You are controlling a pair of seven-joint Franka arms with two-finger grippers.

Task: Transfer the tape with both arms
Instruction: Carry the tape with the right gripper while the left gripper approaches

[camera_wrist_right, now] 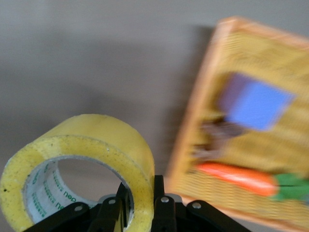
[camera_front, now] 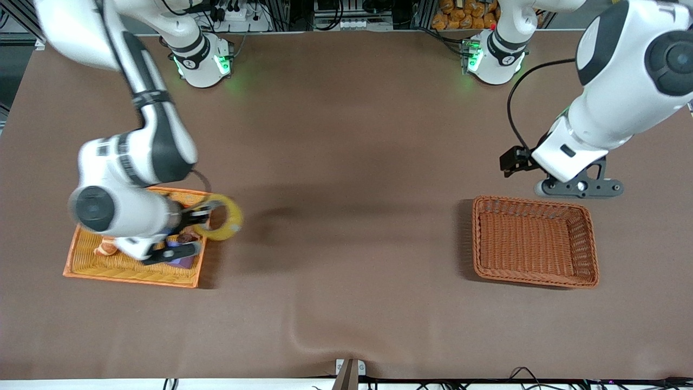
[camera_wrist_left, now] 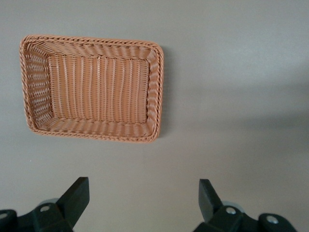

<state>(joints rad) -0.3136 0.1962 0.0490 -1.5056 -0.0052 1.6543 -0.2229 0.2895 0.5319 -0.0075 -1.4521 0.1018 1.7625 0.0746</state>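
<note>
Where the brown table (camera_front: pixel 346 162) spreads widest, between the two baskets, its surface lies bare, a long open stretch running from the orange tray (camera_front: pixel 89 265) at the right arm's end to the brown basket (camera_front: pixel 590 244) at the left arm's end. The right arm (camera_front: pixel 135 162) reaches down over the tray, covering much of it, and the left arm (camera_front: pixel 612 108) hangs over the table just beside the basket's edge that faces the bases. The basket sits flat with all four woven rims unobstructed and its floor bare. The tray holds a purple cube (camera_wrist_right: pixel 256 104), an orange carrot-like piece (camera_wrist_right: pixel 236 176) and a small dark thing too blurred to name. The left gripper (camera_wrist_left: pixel 140 200) waits over the table next to the basket, its fingers spread wide with nothing between them. The right gripper (camera_wrist_right: pixel 142 205) is over the tray's edge toward the basket, its fingers pressed on the wall of the tape (camera_wrist_right: pixel 91 164), one inside the hole and one outside. The tape (camera_front: pixel 221 216) is lifted clear of the tray, overhanging that edge above the table. It is a yellow, slightly translucent ring with a wide hole, and green print shows on its pale inner core.
</note>
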